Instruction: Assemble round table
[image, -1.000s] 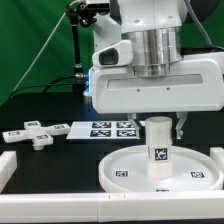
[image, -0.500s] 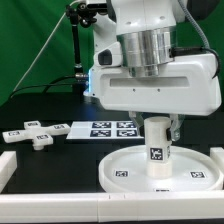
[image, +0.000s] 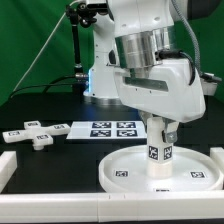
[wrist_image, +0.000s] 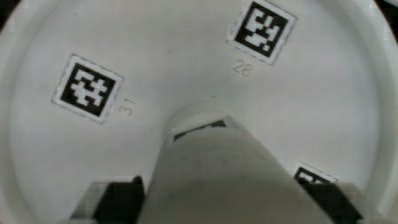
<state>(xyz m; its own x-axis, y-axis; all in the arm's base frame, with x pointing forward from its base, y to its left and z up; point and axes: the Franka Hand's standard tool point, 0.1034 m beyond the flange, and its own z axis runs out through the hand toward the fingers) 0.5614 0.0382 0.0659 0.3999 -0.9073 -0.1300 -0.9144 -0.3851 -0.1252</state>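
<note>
The large round disc (image: 124, 173) lies flat on the table at the front. The short thick cylinder leg (image: 158, 153) stands upright at its middle. My gripper (image: 158, 134) comes down from above and is shut on the leg's upper part. In the wrist view the leg (wrist_image: 217, 160) runs between my two dark fingers (wrist_image: 121, 200), with the tagged disc surface (wrist_image: 160, 50) beneath. The cross-shaped foot piece (image: 38, 136) lies apart on the exterior view's left.
The marker board (image: 110, 128) lies behind the disc. White border rails run along the exterior view's left (image: 7, 170) and right (image: 218, 156) edges. A black stand and cables rise at the back.
My hand has turned about its vertical axis over the disc, and the leg's tag has shifted round with it. The leg stays upright on the disc.
</note>
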